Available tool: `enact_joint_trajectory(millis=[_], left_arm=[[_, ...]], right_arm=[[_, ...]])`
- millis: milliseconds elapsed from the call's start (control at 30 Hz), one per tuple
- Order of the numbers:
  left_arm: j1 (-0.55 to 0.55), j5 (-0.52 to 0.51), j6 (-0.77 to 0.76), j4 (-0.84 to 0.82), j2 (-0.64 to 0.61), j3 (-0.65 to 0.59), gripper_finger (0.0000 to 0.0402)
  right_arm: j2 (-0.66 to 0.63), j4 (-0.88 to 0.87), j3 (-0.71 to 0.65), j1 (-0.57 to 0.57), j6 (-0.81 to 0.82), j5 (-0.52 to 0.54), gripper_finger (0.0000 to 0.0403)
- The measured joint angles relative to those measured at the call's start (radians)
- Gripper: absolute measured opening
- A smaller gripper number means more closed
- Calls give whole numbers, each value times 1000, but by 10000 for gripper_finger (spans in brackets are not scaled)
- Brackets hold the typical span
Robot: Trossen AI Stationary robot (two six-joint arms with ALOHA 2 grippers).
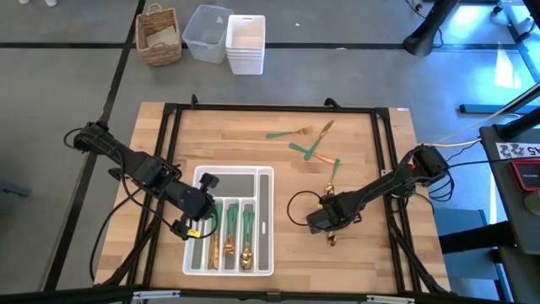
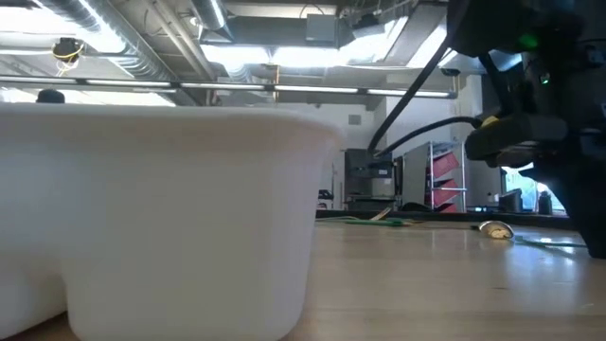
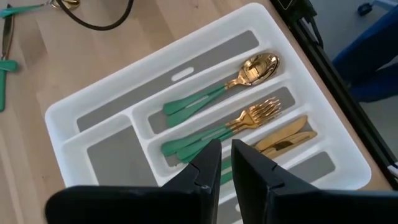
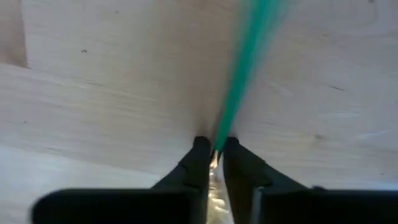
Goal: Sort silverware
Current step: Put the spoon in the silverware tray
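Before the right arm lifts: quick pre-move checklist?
1. Right gripper closed on the utensil at the table: ok, fingers pinch its green handle.
2. Which kind of utensil: looks like a spoon, gold bowl showing.
3. Left gripper carrying nothing: ok, it hangs over the tray.
4. Tray sections sorted: ok, spoons, forks, knives lie apart.
5. Drop path clear: not ok, left arm is over the tray.
6. Table cleared: not ok, loose pieces remain.

Robotics lab or workshop. Butcher-block table [image 1: 371, 152] on a black frame, concrete floor [image 1: 51, 93]. Exposed ducts [image 2: 123, 43] and strip lights [image 2: 312, 57] overhead. Equipment racks [image 2: 445, 175] in the background. Stacked white bins [image 1: 245, 44] and basket [image 1: 159, 35] at 12 o'clock.
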Motion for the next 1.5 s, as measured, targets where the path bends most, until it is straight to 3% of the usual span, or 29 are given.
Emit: enact_joint_trajectory(millis=[133,400,567,700,900,1167,1300,1500], left_arm=[[0,0,4,-1,0,0,31],[0,0,47,-1,0,0,31],[0,0,46,-8,0,0,31],[4,-33,33,-7,0,0,31],[46,-94,-22,-6,0,0,31],[108,-95,-10,-1,0,0,31],[130,-96,-6,0,0,0,31],[155,-100,-6,-3,0,0,31]], right_arm=[[-7,6,-1,0,-2,-5,9],[-60,82,-6,0,-2,-20,8],[-89,255,-5,-1,3,2,9],[-96,490,-4,-1,4,82,5],[-97,804,5,-1,-12,347,5],[7,791,188,-2,-115,538,4],[126,748,348,-15,-178,550,3],[283,513,577,-31,-160,544,5]])
